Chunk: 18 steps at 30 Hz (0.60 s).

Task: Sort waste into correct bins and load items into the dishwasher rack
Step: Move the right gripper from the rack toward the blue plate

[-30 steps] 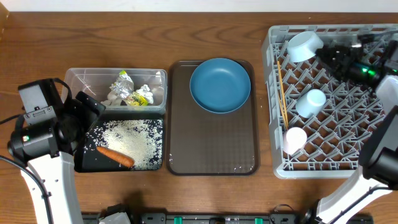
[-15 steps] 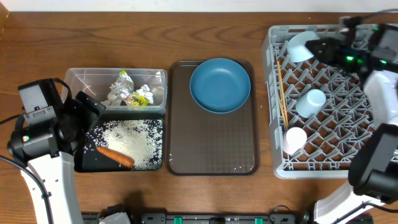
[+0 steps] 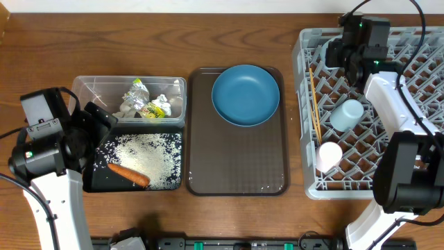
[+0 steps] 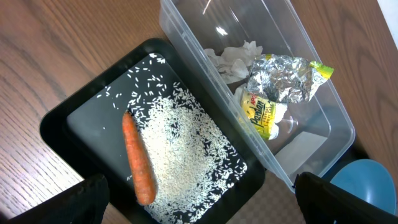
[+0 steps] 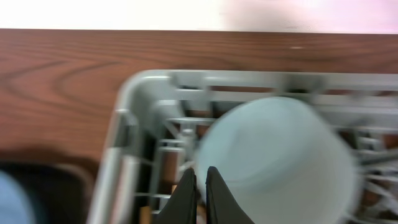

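The grey dishwasher rack (image 3: 300, 111) holds a light blue cup (image 3: 347, 114), a white cup (image 3: 329, 154) and wooden chopsticks (image 3: 316, 104). Over its far left corner my right gripper (image 3: 336, 54) hides the pale blue bowl from overhead. In the right wrist view that gripper (image 5: 200, 177) is shut on nothing, just in front of the bowl (image 5: 273, 155). The dark blue plate (image 3: 245, 94) lies on the brown tray (image 3: 236, 160). My left gripper (image 4: 199, 211) hangs open above the black tray (image 4: 68, 118), which holds the carrot (image 4: 138, 160) and rice (image 4: 180, 155). Tissue (image 4: 233, 56) and a wrapper (image 4: 264, 115) lie in the clear tub (image 4: 199, 37).
Crumpled foil (image 4: 283, 74) also lies in the tub. The tub and the black tray sit side by side, touching the brown tray's left edge. The rack's rim (image 5: 143, 87) stands close to the table's far edge. Bare wood separates the brown tray from the rack.
My right gripper has closed and swung left to the rack's far left corner, now covering the bowl from overhead. The left arm and everything on the table stayed put.
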{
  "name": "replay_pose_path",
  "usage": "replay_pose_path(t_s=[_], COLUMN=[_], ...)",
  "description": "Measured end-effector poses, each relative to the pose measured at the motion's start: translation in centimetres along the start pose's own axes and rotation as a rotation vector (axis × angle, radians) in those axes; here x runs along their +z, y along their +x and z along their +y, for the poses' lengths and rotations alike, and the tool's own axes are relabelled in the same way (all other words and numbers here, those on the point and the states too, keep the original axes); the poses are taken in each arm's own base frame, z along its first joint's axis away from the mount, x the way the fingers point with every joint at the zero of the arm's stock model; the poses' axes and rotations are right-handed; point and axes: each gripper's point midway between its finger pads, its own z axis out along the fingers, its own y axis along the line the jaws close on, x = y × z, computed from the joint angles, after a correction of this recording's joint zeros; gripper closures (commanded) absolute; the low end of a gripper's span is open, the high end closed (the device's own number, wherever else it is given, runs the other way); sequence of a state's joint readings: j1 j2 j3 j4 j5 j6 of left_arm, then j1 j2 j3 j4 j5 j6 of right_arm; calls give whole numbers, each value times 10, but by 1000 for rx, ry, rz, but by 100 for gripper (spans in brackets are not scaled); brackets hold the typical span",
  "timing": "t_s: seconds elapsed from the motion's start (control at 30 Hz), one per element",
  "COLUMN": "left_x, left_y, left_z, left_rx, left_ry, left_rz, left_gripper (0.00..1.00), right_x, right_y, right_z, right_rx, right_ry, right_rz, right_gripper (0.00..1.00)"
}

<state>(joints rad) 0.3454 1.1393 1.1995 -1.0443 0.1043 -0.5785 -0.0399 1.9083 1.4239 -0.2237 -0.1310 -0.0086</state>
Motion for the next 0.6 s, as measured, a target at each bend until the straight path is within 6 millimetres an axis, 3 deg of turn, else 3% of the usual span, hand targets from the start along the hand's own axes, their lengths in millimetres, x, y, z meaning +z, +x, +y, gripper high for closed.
replay_pose_path(t_s=[0.17,0.37,0.6], left_x=[0,0,0], left_y=[0,0,0], left_z=[0,0,0], left_rx=[0,0,0], left_ry=[0,0,0], left_rz=[0,0,0], left_gripper=[2,2,3], right_x=[1,9,3], right_y=[3,25,29], right_z=[-21,-51,-58], right_rx=[0,17,16], right_ry=[108,217,255], right_rz=[8,77,97], right_gripper=[94,92,87])
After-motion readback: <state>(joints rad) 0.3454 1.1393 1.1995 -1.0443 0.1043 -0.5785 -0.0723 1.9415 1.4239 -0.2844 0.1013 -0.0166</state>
